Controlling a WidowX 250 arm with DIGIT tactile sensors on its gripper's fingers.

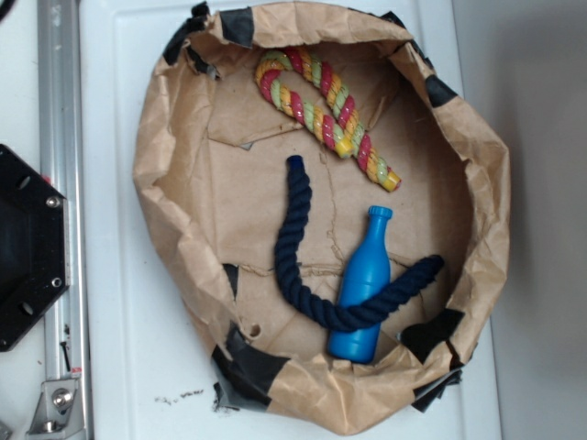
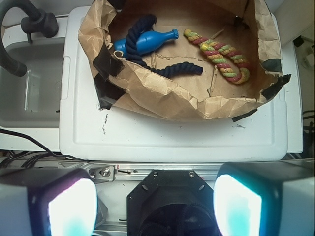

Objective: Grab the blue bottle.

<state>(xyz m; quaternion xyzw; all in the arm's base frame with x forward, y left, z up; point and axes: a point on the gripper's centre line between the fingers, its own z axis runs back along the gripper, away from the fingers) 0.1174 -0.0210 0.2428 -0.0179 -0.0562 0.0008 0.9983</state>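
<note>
1. The small glossy bright-blue plastic bottle (image 1: 364,284), cola-shaped with a ribbed cap, lies on its side on the floor of a crumpled brown paper basin (image 1: 174,220) patched with black tape. It sits close to the basin wall at the taped end, cap pointing towards the centre.

2. A thick dark navy twisted rope (image 1: 298,243) curves across the body of the bottle and rests on it, touching it near the wide lower half. The neck and cap are clear of the rope.

3. A multicoloured braided rope in red, yellow and green (image 1: 326,108) lies at the far end of the basin, well apart from the bottle.

4. The gripper (image 2: 155,204) hangs well back from the basin, above the black base plate (image 2: 172,194). In the wrist view its two pads (image 2: 71,209) stand far apart with nothing between them.

5. Judgement: the reach has not yet begun.

6. Risks from here:
   - Closing on the lower body would likely catch the navy rope as well, giving a soft, slipping hold.
   - The glossy, contoured surface may squirt out of the pads if gripped off-centre.
   - The raised paper wall beside the base leaves little room; a finger descending there could snag or crush it.
   - Lifting may drag the draped rope along.
</note>
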